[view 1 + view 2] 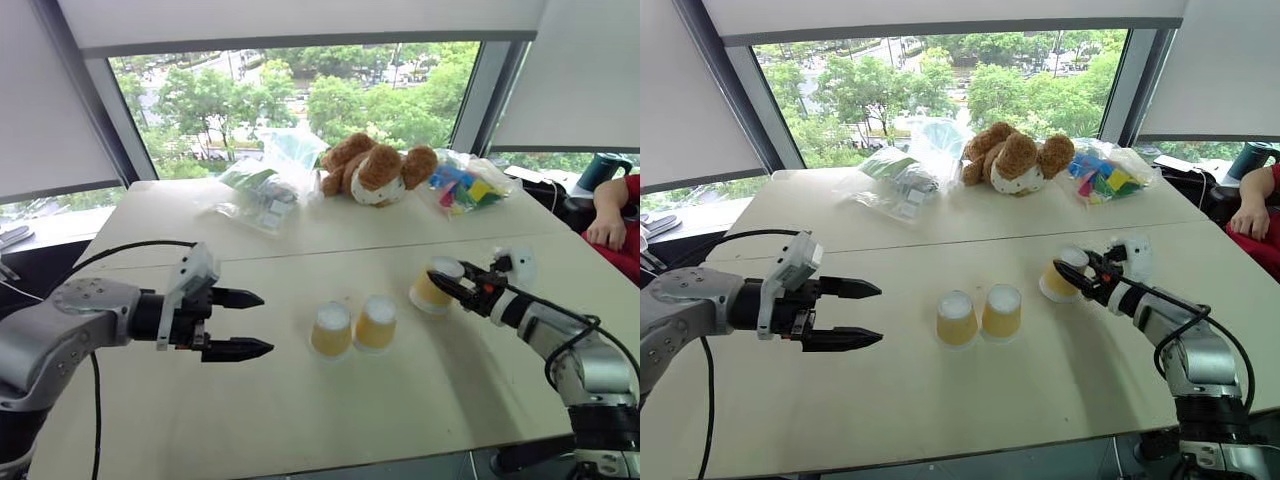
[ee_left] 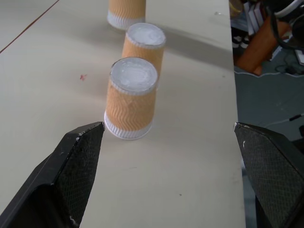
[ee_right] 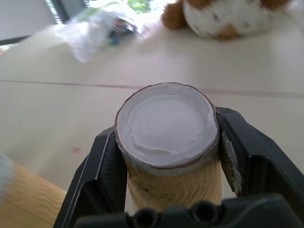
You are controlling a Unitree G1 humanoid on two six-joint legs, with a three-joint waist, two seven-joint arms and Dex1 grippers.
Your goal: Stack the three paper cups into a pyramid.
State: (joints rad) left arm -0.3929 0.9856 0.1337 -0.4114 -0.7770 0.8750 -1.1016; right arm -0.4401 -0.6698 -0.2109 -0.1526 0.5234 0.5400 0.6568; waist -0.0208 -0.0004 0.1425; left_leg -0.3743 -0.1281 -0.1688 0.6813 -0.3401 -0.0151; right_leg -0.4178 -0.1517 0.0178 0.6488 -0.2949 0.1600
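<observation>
Three small tapered paper cups, corrugated yellowish-tan sides with a zigzag ripple, white rims and bases, all upside down. Two stand on the table (image 1: 250, 400) near its middle – left cup (image 1: 331, 330) and middle cup (image 1: 376, 323) just beside each other, nearly touching. Third cup (image 1: 434, 287) is to their right, tilted and clamped in the right gripper (image 3: 167, 156), black jaws pressed on both sides just below its flat white base. I cannot tell whether it has left the tabletop.

Left gripper (image 1: 236, 323) hovers left of the pair, well apart, its black textured fingers (image 2: 78, 161) spread wide, holding nothing.

Table is matte cream, smooth. At its far edge: a brown-and-white plush toy (image 1: 377, 168), a crinkled clear plastic bag (image 1: 262, 190), a bag of coloured blocks (image 1: 465, 187). A person's arm (image 1: 609, 215) rests at the far right.
</observation>
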